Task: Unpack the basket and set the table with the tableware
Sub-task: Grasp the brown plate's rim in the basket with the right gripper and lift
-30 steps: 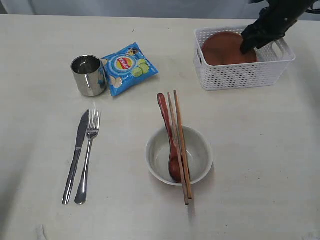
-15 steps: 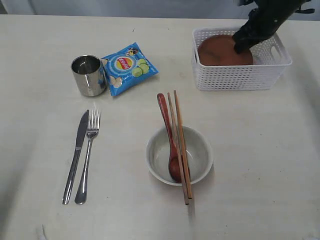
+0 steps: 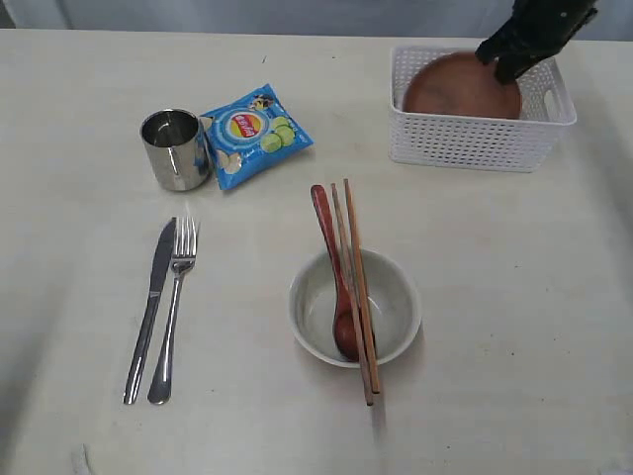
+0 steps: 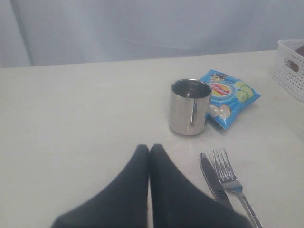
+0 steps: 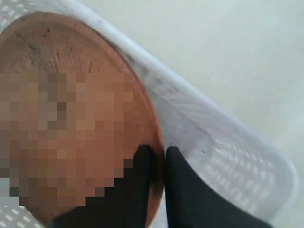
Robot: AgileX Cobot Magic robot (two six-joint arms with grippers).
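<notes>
The white basket (image 3: 475, 139) stands at the back right of the table (image 3: 514, 317). A round brown plate (image 3: 455, 91) tilts up out of it, and my right gripper (image 3: 499, 61) is shut on its rim (image 5: 157, 142), one finger on each side. Laid out on the table are a steel cup (image 3: 175, 148), a knife (image 3: 150, 307) and fork (image 3: 174, 302), and a grey-green bowl (image 3: 391, 297) with a red-brown spoon (image 3: 334, 267) and chopsticks (image 3: 353, 277) across it. My left gripper (image 4: 149, 149) is shut and empty, well above the table, off to the side.
A blue chip bag (image 3: 252, 132) lies right of the cup, touching it. The basket wall (image 5: 199, 133) sits close against the outer finger of my right gripper. A pale curtain backs the table's far edge in the left wrist view.
My right gripper has shut on the plate's rim and lifted it, so the plate now tilts up above the basket wall. The basket has shifted slightly.
</notes>
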